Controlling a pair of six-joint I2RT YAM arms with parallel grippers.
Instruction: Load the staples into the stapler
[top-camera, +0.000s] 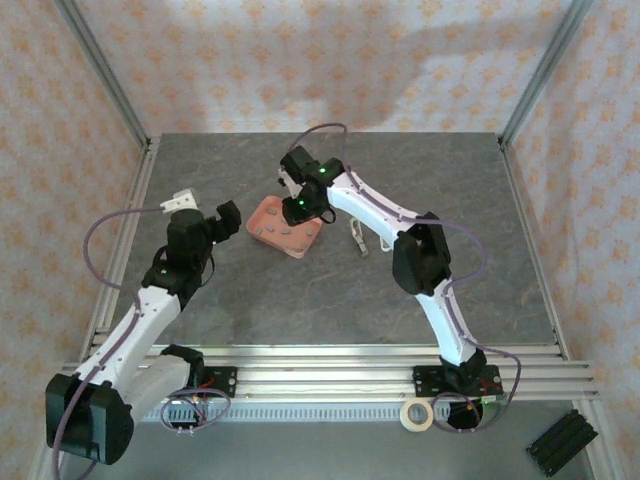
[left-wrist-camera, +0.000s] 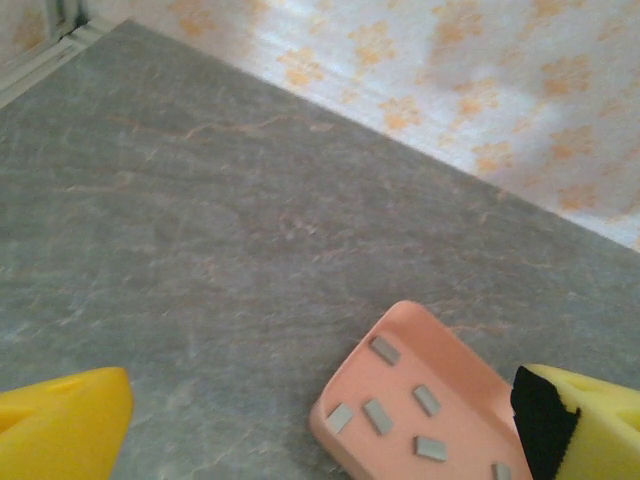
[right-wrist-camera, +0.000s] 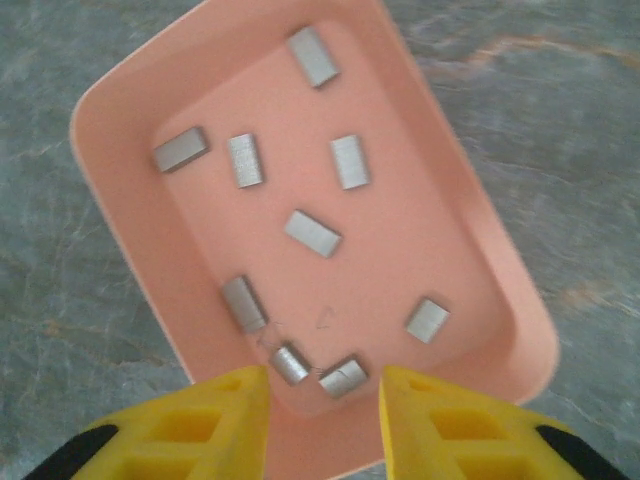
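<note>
A salmon-pink shallow tray (top-camera: 300, 243) sits mid-table and holds several small dull-grey staples (right-wrist-camera: 312, 233). My right gripper (right-wrist-camera: 325, 395) hovers open just over the tray's near end, its yellow fingers (right-wrist-camera: 230, 420) on either side of two staples (right-wrist-camera: 343, 377). From above, the right gripper (top-camera: 293, 213) hangs over the tray. My left gripper (top-camera: 231, 214) stands wide open just left of the tray, holding nothing. Its view shows the tray (left-wrist-camera: 462, 392) and staples (left-wrist-camera: 378, 416) low on the right. A small white-and-grey stapler (top-camera: 360, 238) lies right of the tray.
Aluminium posts and patterned walls enclose the grey table (top-camera: 480, 220). A white piece (top-camera: 182, 200) sits on my left wrist. Below the front rails lie a tape roll (top-camera: 416, 415) and a black block (top-camera: 562, 440).
</note>
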